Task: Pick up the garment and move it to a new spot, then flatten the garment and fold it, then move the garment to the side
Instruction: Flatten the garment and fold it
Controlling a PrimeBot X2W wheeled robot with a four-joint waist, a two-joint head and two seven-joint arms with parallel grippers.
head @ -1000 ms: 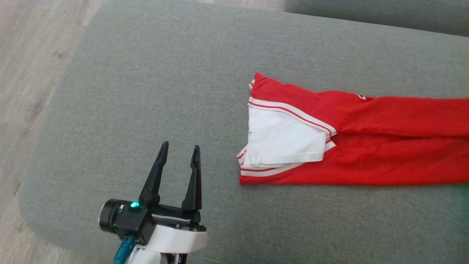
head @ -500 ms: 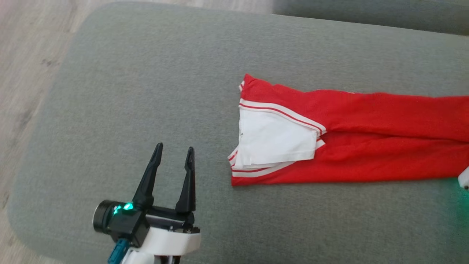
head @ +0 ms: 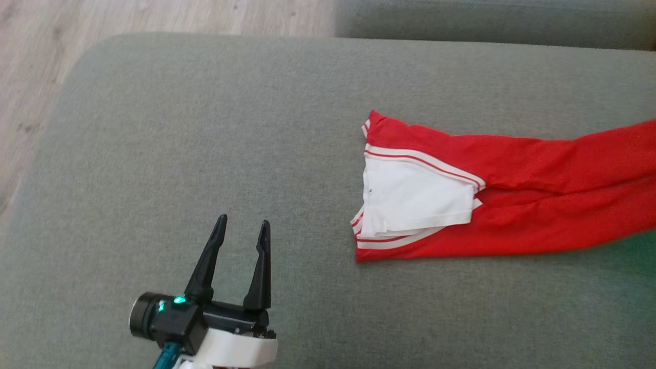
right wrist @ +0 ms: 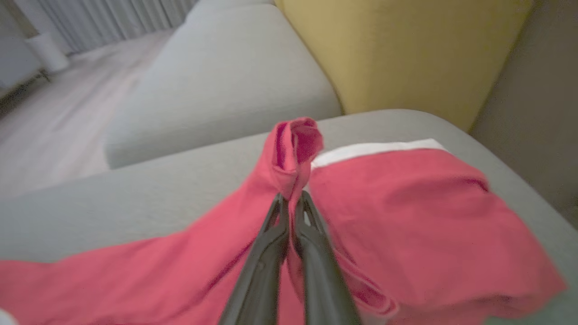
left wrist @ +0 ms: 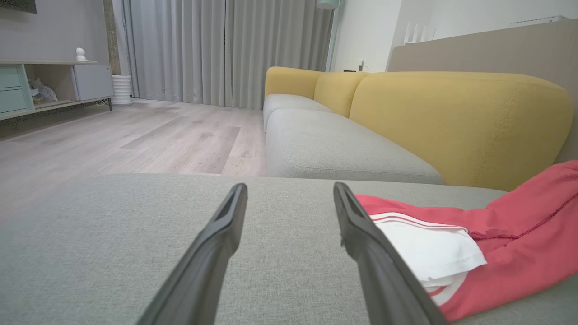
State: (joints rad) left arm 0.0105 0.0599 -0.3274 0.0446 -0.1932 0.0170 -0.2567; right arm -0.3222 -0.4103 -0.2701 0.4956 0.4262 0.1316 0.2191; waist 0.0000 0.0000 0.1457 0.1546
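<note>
A fold of the red shirt, laid at 3 o'clock on the sofa seat, has just been pinched by the right gripper; lifting is enabled. The left gripper is spread.

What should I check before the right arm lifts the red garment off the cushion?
1. Right gripper shut on the garment: ok, a red fold is pinched between its fingers.
2. Hold deep enough to lift: cannot tell, the picture is blurred.
3. Left gripper open and apart from the cloth: ok.
4. Nothing lying on the garment where it shows: ok.
5. Bare cushion to the garment's left for a new spot: ok.
</note>
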